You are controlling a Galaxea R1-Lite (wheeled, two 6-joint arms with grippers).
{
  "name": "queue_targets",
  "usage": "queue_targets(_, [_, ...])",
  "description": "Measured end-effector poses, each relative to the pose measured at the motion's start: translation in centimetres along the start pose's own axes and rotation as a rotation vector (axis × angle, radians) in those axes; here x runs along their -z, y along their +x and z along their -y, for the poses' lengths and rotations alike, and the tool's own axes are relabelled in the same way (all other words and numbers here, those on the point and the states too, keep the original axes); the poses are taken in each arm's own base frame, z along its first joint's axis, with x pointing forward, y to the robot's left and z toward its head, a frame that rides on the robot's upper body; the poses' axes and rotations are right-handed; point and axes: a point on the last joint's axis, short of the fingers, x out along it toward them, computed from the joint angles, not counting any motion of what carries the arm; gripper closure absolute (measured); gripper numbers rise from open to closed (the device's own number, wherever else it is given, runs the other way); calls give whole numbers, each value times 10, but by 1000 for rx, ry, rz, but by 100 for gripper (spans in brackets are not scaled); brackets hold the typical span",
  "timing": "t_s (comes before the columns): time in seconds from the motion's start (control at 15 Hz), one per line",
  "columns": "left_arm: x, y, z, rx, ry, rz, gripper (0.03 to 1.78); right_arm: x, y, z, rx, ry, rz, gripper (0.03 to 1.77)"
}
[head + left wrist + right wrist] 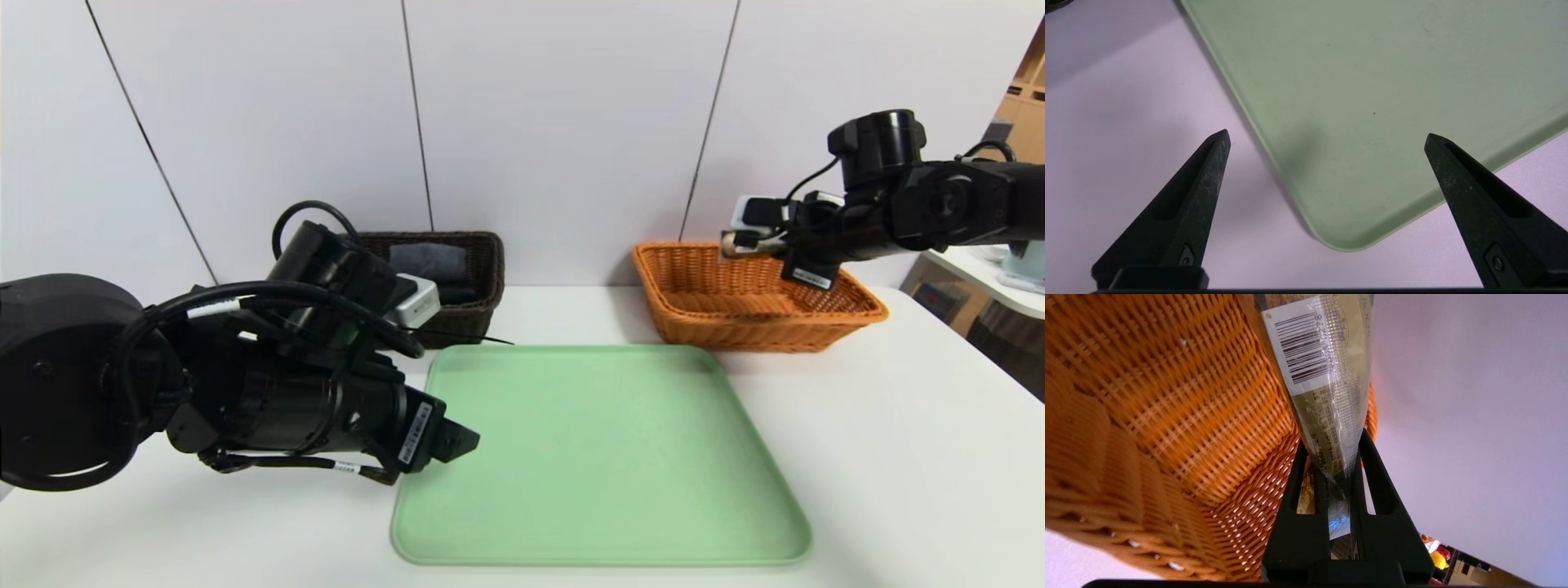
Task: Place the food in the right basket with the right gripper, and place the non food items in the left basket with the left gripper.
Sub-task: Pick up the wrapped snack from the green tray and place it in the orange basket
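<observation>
Above the right basket (1167, 416), the right gripper (1331, 457) pinches the food (1323, 375) — seemingly by one end.

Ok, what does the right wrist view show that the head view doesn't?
Right wrist only: the right gripper shut on the snack bar wrapper, barcode label readable. Head only: the green tray, the dark basket with grey cloth, the left gripper open at the tray's corner. Both: the orange basket beneath the bar.

Tray (600, 457) centre of table (898, 457); left basket (482, 269) behind its left corner, cloth roll (429, 261) inside; right basket (710, 302) behind its right corner.
</observation>
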Motion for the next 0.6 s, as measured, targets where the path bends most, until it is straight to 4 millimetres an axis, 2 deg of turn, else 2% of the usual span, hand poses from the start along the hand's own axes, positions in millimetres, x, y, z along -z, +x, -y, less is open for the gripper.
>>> queue_targets(0.4, [1, 1, 0, -1, -2, -4, 12, -2, 15, -4, -84, -5, -26, 161])
queue_targets(0.6, [2, 1, 0, -2, -2, -7, 12, -5, 15, 4, -127, 21, -44, 161])
